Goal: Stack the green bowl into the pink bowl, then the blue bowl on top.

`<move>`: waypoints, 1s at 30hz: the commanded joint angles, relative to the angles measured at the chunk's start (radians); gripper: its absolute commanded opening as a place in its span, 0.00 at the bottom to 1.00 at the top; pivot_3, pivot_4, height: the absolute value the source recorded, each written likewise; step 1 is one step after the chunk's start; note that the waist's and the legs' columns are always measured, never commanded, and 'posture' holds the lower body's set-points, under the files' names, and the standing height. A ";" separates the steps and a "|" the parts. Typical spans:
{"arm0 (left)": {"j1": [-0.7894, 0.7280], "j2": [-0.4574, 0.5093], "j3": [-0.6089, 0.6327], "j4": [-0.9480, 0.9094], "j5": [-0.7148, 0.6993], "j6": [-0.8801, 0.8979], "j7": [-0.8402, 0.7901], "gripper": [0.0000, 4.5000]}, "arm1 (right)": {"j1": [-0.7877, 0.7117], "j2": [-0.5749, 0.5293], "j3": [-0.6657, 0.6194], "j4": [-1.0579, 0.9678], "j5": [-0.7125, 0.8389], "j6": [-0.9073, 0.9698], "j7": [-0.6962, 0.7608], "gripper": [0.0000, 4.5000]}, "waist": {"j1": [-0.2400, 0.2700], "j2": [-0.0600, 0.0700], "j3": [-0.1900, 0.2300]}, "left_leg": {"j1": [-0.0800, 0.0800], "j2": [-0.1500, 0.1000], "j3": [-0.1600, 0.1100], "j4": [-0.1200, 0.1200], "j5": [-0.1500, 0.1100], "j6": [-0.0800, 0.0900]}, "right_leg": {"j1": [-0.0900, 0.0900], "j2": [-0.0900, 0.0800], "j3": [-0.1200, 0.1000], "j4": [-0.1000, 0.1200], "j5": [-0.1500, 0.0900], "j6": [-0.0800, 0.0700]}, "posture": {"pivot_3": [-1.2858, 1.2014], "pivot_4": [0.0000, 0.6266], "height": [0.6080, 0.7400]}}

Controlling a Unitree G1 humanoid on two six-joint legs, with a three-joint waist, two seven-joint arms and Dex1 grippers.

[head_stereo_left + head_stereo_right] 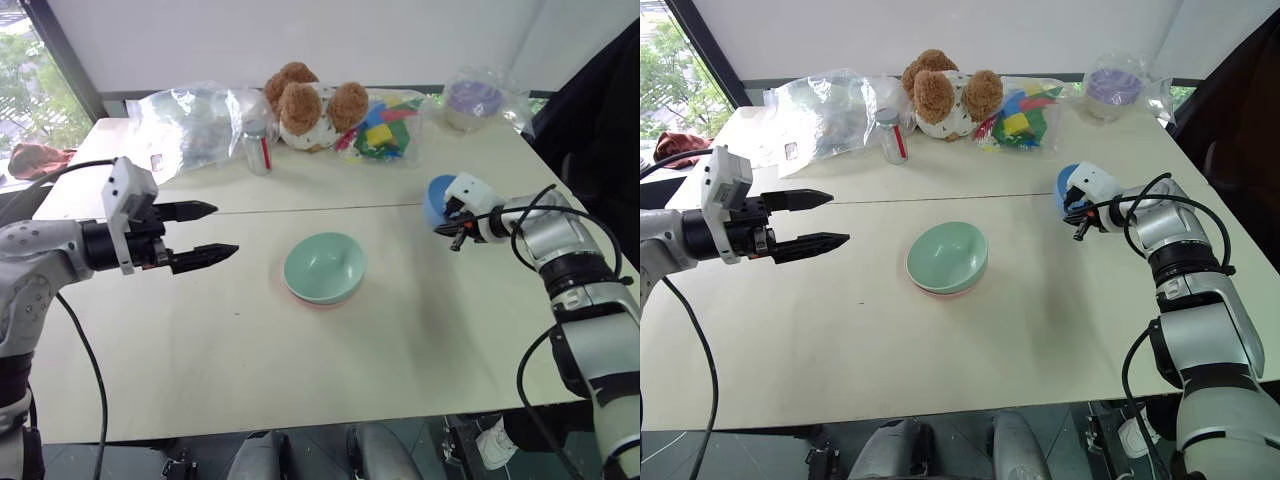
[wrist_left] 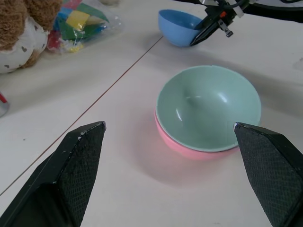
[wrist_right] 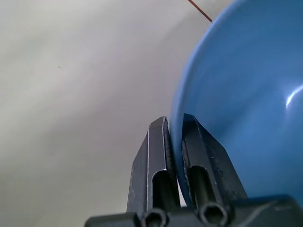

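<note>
The green bowl [image 1: 324, 264] sits nested inside the pink bowl [image 2: 182, 145] at the middle of the table, with just the pink rim and lower wall showing beneath it. The blue bowl [image 1: 434, 198] is to the right of that pair, held tipped in my right gripper. My right gripper [image 3: 174, 124] is shut on the blue bowl's rim, one finger inside and one outside. My left gripper [image 1: 222, 230] hovers open to the left of the stacked pair, with nothing between its fingers.
Along the back of the table [image 1: 250, 350] lie a brown teddy bear [image 1: 305, 105], a bag of coloured blocks [image 1: 385, 128], a clear plastic bag [image 1: 190, 120], a small bottle [image 1: 257, 148] and a bagged purple item [image 1: 476, 100]. A seam crosses the tabletop.
</note>
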 commanded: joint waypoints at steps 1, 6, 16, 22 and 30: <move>-0.019 0.002 0.020 -0.005 -0.003 -0.021 0.000 1.00 | 0.005 -0.065 -0.045 -0.303 0.105 -0.002 0.183 0.00 | 0.000 0.001 0.000 | 0.000 0.000 0.000 0.000 0.000 0.000 | 0.000 0.000 0.000 0.000 0.000 0.000 | 0.52 0.24 1.00; -0.038 -0.004 0.000 0.016 0.000 -0.027 -0.012 1.00 | 0.029 -0.073 -0.041 -0.715 0.300 0.146 0.395 0.00 | -0.001 0.000 0.000 | 0.000 0.001 -0.001 -0.001 -0.003 0.005 | -0.001 0.001 -0.001 0.000 0.000 0.000 | 0.52 0.24 1.00; -0.038 -0.013 -0.009 0.007 -0.009 -0.018 -0.008 1.00 | 0.017 0.055 0.137 -0.811 0.288 0.142 0.476 0.00 | 0.009 0.000 0.000 | 0.000 -0.001 -0.002 0.001 -0.003 0.005 | 0.001 -0.002 -0.002 0.001 0.000 0.000 | 0.52 0.24 1.00; -0.001 -0.010 0.016 -0.022 -0.015 -0.013 0.013 1.00 | 0.010 0.086 0.208 -0.767 0.239 0.068 0.502 0.16 | 0.009 0.000 0.000 | 0.000 -0.001 -0.002 0.001 -0.002 0.004 | 0.000 -0.002 -0.003 0.000 0.000 0.000 | 0.52 0.24 1.00; 0.026 -0.016 0.032 -0.047 -0.033 -0.003 0.038 1.00 | -0.006 0.105 0.205 -0.780 0.230 0.048 0.522 0.99 | 0.007 0.000 0.000 | 0.000 -0.001 -0.002 0.001 -0.003 0.004 | 0.000 -0.002 -0.003 0.000 0.000 0.000 | 0.52 0.24 1.00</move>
